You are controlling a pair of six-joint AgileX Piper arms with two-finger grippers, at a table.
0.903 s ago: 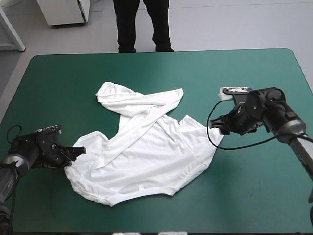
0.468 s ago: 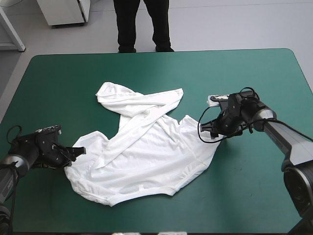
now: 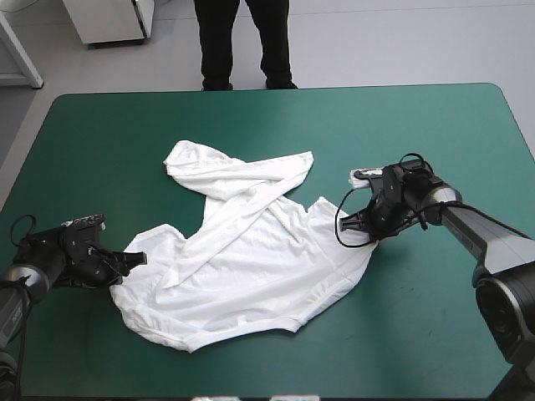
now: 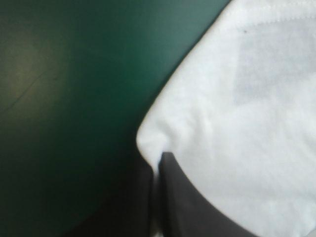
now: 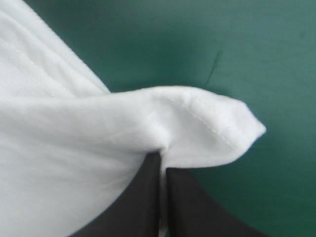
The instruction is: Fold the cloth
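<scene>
T-shirt (image 3: 251, 251) lies spread out, opposite edges clamped in the clenched left pincer (image 3: 131, 259) and right pincer (image 3: 353, 222).

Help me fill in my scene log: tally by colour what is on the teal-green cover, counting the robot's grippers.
White: 1, the T-shirt, spread out and creased.
Black: 2, the left gripper and the right gripper, each shut on an edge of the T-shirt.
Total: 3
</scene>
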